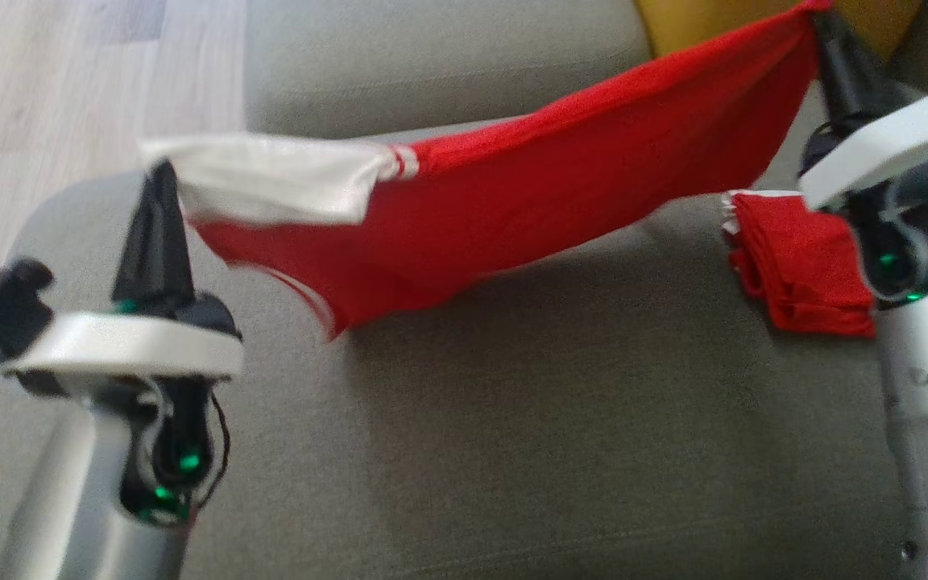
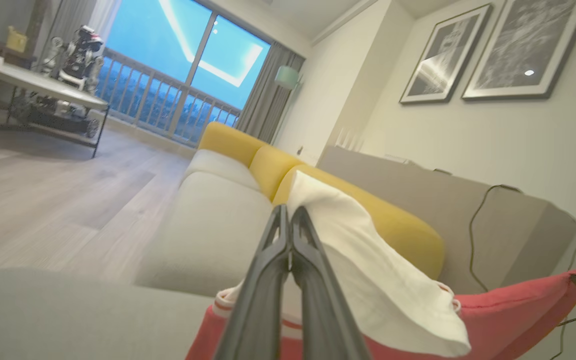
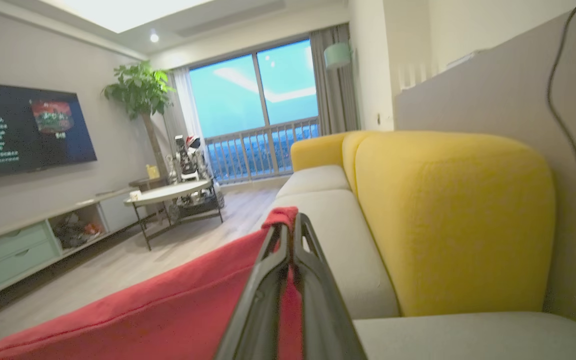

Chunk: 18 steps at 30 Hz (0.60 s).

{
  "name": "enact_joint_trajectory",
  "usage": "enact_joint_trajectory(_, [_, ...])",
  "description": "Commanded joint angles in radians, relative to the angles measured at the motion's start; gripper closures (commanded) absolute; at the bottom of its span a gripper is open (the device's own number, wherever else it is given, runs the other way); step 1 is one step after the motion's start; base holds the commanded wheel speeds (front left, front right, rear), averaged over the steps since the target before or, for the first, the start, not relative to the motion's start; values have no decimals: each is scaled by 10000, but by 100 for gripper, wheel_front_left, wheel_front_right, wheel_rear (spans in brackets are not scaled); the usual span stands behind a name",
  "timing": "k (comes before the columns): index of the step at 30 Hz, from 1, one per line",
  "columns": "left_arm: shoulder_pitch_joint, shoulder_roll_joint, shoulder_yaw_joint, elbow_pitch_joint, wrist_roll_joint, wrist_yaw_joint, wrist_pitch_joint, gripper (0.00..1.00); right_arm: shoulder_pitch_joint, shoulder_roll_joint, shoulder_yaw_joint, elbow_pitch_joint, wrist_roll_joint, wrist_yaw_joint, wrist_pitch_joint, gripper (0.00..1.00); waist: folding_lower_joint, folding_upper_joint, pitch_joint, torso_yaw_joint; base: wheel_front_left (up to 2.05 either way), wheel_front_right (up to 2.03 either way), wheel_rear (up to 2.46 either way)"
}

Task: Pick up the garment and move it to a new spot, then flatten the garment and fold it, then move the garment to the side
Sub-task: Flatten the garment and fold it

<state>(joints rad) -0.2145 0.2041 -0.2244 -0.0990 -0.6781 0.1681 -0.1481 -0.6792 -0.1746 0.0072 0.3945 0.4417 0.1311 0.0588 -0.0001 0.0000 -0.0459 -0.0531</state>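
Observation:
The garment (image 1: 528, 193) is red with a white sleeve (image 1: 271, 185) and hangs stretched in the air above the grey sofa seat (image 1: 512, 419). My left gripper (image 1: 162, 169) is shut on its white end at the left. My right gripper (image 1: 822, 16) is shut on its red corner at the upper right. In the left wrist view the white cloth (image 2: 368, 260) drapes over the shut fingers (image 2: 288, 240), with red fabric below. In the right wrist view the red hem (image 3: 168, 310) runs away from the shut fingers (image 3: 290, 240), which pinch a red fold.
A folded red cloth (image 1: 802, 266) lies on the seat at the right, near my right arm. Yellow back cushions (image 3: 448, 220) line the sofa behind. Wooden floor (image 1: 69, 80) lies beyond the sofa's left edge. A round table (image 3: 173, 192) and TV unit stand across the room.

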Motion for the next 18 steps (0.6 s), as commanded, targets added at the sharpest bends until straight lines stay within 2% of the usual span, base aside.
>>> enact_joint_trajectory(1, [-890, 256, 546, -587, -83, 77, 82, 100, -95, 112, -50, -912, 5, -4, 167, 100, 1, 0, -173, -152, 0, 0, 0])
enact_joint_trajectory(3, [-1129, 199, 687, -908, -234, 203, 197, 100, 92, 236, -343, -1853, -139, -4, 432, 100, 1, 0, -228, -166, 0, 0, 0])
enact_joint_trajectory(5, [-1235, 140, 765, -1073, -339, 274, 248, 100, 197, 305, -450, -2292, -278, -4, 556, 100, 1, 0, -260, -165, 0, 0, 0])
enact_joint_trajectory(10, [-1596, -393, 1276, -2075, -1264, 763, 604, 100, 733, 899, -1027, -4438, -837, -4, 1304, 100, 1, 0, -398, -127, 0, 0, 0])
enact_joint_trajectory(14, [-1748, -653, 1526, -2714, -1817, 1068, 902, 100, 968, 1063, -976, -5360, -1253, -4, 1870, 100, 1, 0, -405, -84, 0, 0, 0])
enact_joint_trajectory(18, [-1997, -651, 1675, -2985, -2205, 1393, 1427, 100, 1021, 1167, -887, -5894, -1378, -4, 2391, 100, 1, 0, -245, -47, 0, 0, 0])
